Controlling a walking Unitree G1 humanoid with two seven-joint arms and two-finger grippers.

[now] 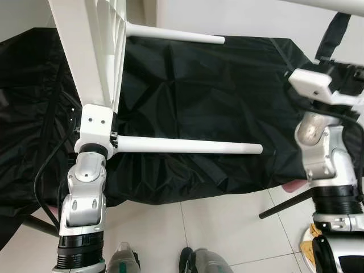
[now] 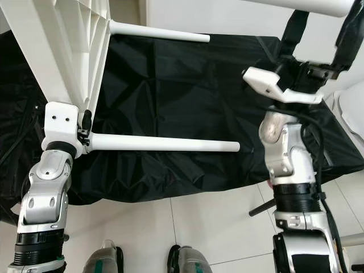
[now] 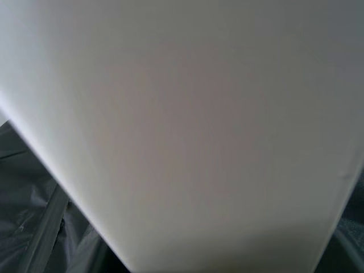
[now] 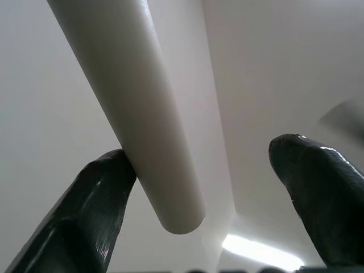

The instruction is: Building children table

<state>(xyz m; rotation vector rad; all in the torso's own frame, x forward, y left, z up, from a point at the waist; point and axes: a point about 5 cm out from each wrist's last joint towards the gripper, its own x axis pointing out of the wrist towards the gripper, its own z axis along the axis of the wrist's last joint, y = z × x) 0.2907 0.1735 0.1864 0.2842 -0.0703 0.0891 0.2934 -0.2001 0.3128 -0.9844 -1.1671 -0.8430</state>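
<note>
Tabletop (image 1: 91, 51) was held tilted at upper left by the left hand (image 1: 114, 139), fingers hidden. Right hand (image 4: 199, 187) was spread beside a leg (image 4: 142, 114); slipping was risked.

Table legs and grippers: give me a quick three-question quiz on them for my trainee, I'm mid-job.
1. True or false: the cloth spread on the table is red.
2. In the right wrist view, the white leg between the fingers of the right gripper touches: A) one finger, B) both fingers, C) neither.
3. Which gripper is at the lower corner of the upended tabletop?

Key:
1. False: it is a black cloth.
2. A.
3. The left gripper.
</note>
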